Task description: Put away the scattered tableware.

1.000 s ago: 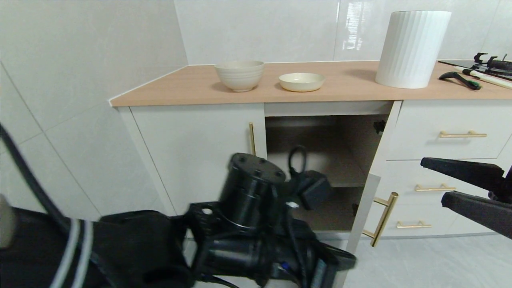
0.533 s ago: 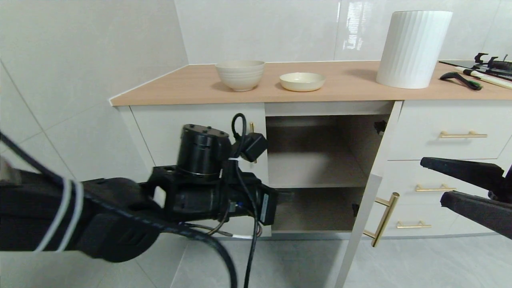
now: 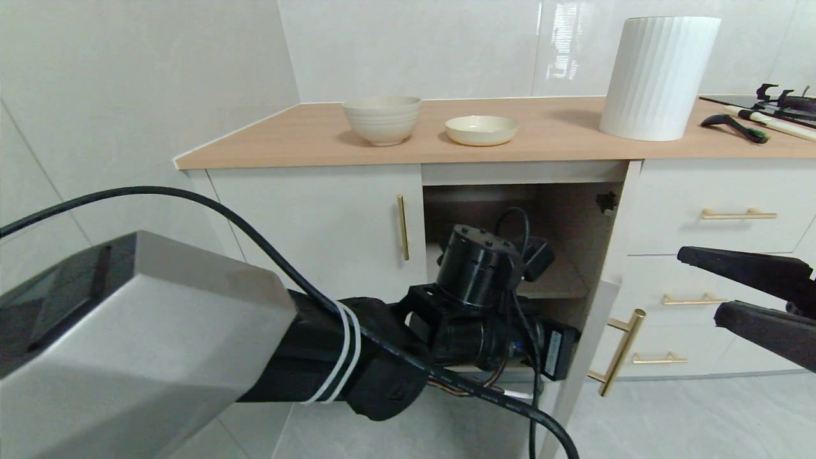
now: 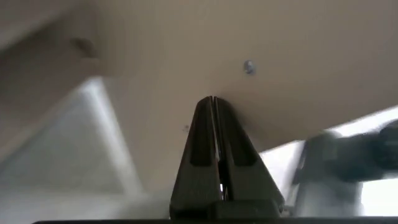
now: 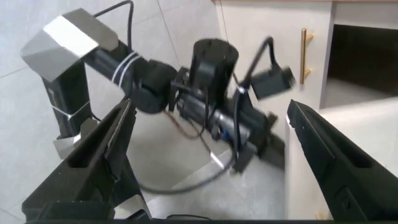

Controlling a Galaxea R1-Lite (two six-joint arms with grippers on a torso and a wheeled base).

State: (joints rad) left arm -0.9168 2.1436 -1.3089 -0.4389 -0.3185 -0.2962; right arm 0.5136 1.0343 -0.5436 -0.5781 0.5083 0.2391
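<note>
The left gripper (image 4: 212, 101) is seen with its jaws pressed together and nothing held between them; the tips are set against a beige panel (image 4: 298, 74) bearing a small screw, just inside the open cabinet door (image 3: 577, 357). The right gripper (image 3: 739, 290) is held with its jaws spread wide and nothing between them, in front of the drawers (image 3: 733, 213).

Well above and beyond the closed left jaws, on the wooden countertop (image 3: 287, 143), a ribbed bowl (image 3: 382, 119) is stood upright with its mouth turned up. A shallow dish (image 3: 480, 129) is placed near it, on the side toward the right jaws, also mouth up. Both are round, so no long axis can be given.

High above the open right jaws, a tall white ribbed container (image 3: 660, 76) is stood upright. Dark-handled utensils (image 3: 733, 126) are laid flat beyond it, their long axes slanted across the counter.
</note>
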